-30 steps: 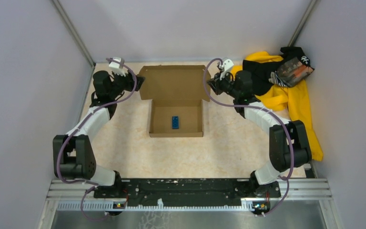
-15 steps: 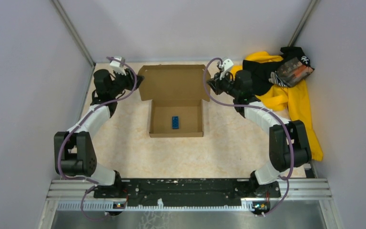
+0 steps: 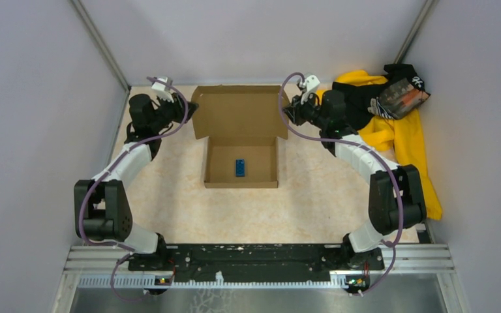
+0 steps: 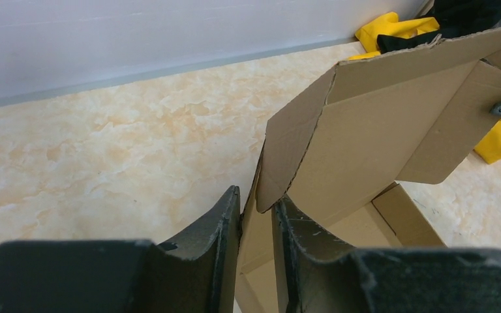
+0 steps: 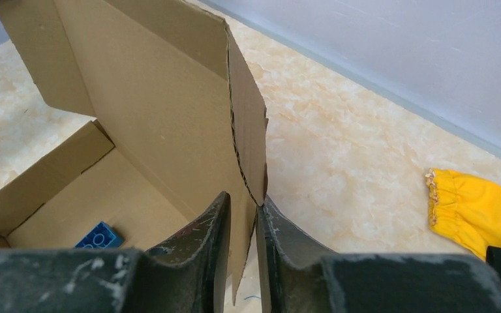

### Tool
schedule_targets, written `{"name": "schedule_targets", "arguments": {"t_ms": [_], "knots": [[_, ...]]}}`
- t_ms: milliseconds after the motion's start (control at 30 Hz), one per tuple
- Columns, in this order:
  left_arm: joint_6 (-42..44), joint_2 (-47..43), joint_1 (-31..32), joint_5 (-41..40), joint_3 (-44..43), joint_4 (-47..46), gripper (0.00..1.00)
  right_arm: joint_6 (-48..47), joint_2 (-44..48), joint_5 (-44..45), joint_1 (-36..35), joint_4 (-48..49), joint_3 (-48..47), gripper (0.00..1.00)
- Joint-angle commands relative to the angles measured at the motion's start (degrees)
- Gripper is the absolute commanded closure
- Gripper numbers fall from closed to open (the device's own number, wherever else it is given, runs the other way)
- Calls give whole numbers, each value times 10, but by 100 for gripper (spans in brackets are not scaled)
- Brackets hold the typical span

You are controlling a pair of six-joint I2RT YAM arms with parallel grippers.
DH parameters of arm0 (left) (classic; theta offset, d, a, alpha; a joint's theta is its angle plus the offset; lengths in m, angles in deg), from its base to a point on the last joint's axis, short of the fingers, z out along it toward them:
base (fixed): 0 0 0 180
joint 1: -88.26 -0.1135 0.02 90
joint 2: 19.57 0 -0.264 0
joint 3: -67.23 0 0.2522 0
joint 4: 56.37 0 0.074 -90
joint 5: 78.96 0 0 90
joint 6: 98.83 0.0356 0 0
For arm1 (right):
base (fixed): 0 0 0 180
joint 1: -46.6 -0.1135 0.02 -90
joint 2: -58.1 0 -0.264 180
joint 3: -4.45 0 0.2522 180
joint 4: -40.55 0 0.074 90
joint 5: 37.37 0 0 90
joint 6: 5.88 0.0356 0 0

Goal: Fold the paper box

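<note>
The brown paper box (image 3: 261,171) lies open in mid-table, its lid (image 3: 238,112) raised at the back. A small blue block (image 3: 240,167) lies inside the box. At the lid's left corner my left gripper (image 3: 188,112) is partly open around the side flap (image 4: 287,140), with the cardboard between its fingers. My right gripper (image 3: 289,112) straddles the lid's right flap (image 5: 248,130) and is slightly open. There the cardboard rests against one finger (image 5: 280,228), and a thin gap shows beside the other. The blue block (image 5: 96,236) shows low in the right wrist view.
A yellow-and-black cloth pile (image 3: 404,140) lies at the back right, close behind my right arm. Grey walls (image 3: 248,39) close in the back and both sides. Marbled tabletop (image 3: 235,215) lies between the box and the arm bases.
My left gripper's jaws have closed in on the lid's left flap. The right jaws have parted slightly and that wrist has risen a little.
</note>
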Motion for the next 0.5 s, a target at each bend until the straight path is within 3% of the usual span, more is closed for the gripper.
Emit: {"name": "schedule_targets", "arguments": {"t_ms": [0, 467], "knots": [[8, -3, 6, 15, -18, -12, 70, -8, 6, 9, -4, -3, -31, 79], [20, -3, 15, 9, -24, 0, 71, -11, -6, 29, -4, -28, -85, 72]]}}
